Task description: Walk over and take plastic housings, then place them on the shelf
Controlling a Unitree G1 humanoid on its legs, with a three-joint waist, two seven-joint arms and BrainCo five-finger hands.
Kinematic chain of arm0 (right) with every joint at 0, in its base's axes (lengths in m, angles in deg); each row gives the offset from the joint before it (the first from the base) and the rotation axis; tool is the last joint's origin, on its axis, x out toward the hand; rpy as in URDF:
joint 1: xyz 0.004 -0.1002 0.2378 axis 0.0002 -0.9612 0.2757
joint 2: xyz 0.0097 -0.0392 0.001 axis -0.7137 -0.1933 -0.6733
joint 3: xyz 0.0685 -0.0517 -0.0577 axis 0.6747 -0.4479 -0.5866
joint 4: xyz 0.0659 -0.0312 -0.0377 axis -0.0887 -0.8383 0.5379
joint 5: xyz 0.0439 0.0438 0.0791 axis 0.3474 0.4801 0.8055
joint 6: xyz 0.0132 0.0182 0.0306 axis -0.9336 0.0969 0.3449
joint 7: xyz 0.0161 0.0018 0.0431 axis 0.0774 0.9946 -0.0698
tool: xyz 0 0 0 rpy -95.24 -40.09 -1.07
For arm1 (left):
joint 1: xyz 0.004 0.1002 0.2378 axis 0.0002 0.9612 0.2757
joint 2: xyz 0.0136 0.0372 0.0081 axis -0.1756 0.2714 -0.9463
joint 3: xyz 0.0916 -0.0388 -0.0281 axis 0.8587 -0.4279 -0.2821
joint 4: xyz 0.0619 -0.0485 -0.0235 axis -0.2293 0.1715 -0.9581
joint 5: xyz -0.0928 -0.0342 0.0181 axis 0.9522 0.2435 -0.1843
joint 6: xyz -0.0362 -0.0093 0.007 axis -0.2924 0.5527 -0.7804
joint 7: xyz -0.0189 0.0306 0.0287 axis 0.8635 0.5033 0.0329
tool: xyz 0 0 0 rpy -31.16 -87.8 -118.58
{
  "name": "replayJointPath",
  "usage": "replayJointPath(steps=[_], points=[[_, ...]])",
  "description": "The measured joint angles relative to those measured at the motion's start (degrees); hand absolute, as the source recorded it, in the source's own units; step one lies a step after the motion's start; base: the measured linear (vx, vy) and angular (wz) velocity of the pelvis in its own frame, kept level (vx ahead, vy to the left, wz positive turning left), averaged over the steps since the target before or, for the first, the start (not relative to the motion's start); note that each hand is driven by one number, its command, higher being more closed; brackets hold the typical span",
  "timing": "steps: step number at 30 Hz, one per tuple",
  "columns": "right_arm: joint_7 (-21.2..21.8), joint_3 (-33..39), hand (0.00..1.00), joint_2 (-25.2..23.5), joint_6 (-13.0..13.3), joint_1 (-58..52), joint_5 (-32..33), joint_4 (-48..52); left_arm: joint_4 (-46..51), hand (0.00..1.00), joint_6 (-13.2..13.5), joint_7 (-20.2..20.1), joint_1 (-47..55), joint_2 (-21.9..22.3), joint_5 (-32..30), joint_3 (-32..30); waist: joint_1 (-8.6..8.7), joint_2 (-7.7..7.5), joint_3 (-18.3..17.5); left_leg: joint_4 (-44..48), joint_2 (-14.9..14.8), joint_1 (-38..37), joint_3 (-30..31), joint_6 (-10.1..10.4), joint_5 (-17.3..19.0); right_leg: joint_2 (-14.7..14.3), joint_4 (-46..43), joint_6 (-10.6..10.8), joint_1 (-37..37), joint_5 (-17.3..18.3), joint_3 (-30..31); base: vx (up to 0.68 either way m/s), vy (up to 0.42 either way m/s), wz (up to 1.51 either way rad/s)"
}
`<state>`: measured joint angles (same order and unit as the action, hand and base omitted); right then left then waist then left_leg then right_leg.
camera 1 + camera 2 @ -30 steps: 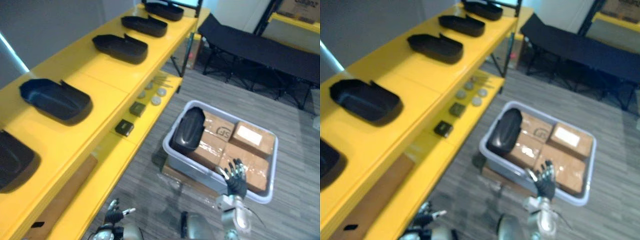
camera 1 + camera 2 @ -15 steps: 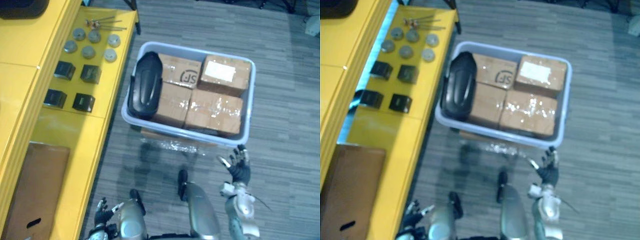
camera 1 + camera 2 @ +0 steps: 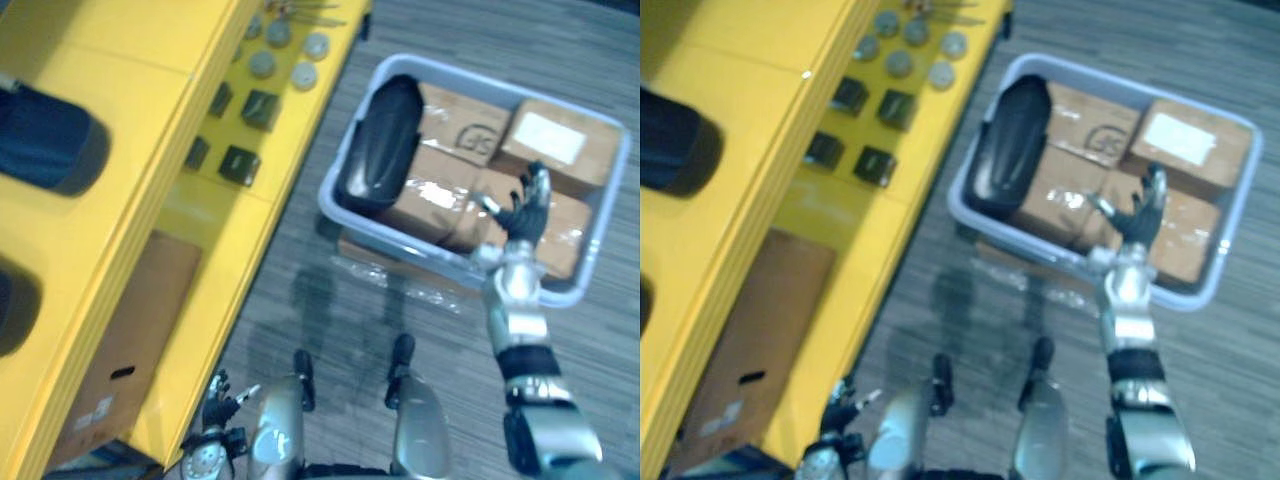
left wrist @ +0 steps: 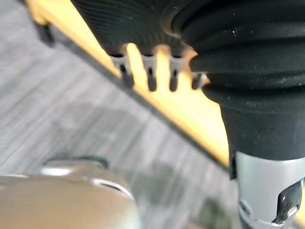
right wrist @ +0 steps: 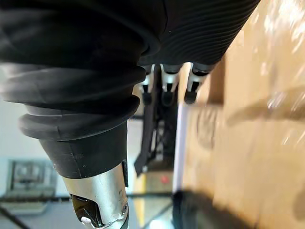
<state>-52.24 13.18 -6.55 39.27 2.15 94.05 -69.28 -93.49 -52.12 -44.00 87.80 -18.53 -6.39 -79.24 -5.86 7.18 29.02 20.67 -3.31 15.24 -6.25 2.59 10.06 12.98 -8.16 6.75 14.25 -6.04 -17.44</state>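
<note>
Left eye view, entry one: black plastic housing (image 3: 380, 145) lies in the grey bin (image 3: 400, 238) at its shelf-side end, against cardboard boxes (image 3: 440, 195). One box has a white label (image 3: 545, 130), which I cannot read. Right hand (image 3: 522, 212) hovers over the boxes, fingers spread, empty. Left hand (image 3: 220, 405) hangs relaxed and empty by the yellow shelf (image 3: 200, 215).

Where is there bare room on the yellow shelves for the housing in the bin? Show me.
Top shelf: bare yellow past the dark housing, toward the far end. Lower shelf: a bare strip between the black blocks and the cardboard sheet. Crowded further on, among blocks and grey discs.
</note>
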Motion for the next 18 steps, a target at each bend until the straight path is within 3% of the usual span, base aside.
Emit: replayJointPath(steps=[4, 8, 13, 18], points=[[-3.75, -1.84, 0.00, 2.54, -1.42, 7.28, 0.00, -7.12, -1.20, 0.00, -0.43, -0.29, 0.04, 0.00, 0.38, 1.25, -2.03, 0.88, 0.29, 0.38, 1.23, 0.89, 1.91, -0.20, -0.12, 1.15, 0.11, 0.27, -0.42, -0.19, -1.94, 0.00, 0.070, 0.25], [-7.52, -2.38, 0.00, 4.73, -3.69, 12.27, -1.87, -11.37, -2.96, 0.00, -0.33, -0.99, 0.09, 0.66, 1.98, 2.89, -3.64, 2.95, 0.82, 1.58, 2.49, 1.02, 4.58, -0.22, -0.12, 2.79, -0.76, 0.32, -1.50, -0.15, -4.45, -0.02, 0.066, 0.20], [-14.13, -3.75, 0.00, 6.82, -10.12, 14.03, -3.52, -16.59, -3.98, 0.00, -0.29, -2.83, 0.03, 0.50, 2.15, 3.94, -5.48, 3.10, 0.73, 2.02, 3.77, 1.17, 6.67, -0.35, -0.19, 4.67, -3.52, 0.15, -1.63, 1.58, -6.86, -0.05, 0.040, 0.21], [-19.13, -3.30, 0.00, 8.37, -16.11, 15.19, -3.78, -19.55, -6.04, 0.00, -0.44, -3.68, 0.36, -0.18, 3.19, 6.17, -6.05, 3.95, 0.16, 3.42, 4.21, 3.07, 8.64, -0.65, -0.41, 5.85, -5.50, -0.24, -1.08, 2.68, -9.23, -0.06, 0.018, 0.20]])
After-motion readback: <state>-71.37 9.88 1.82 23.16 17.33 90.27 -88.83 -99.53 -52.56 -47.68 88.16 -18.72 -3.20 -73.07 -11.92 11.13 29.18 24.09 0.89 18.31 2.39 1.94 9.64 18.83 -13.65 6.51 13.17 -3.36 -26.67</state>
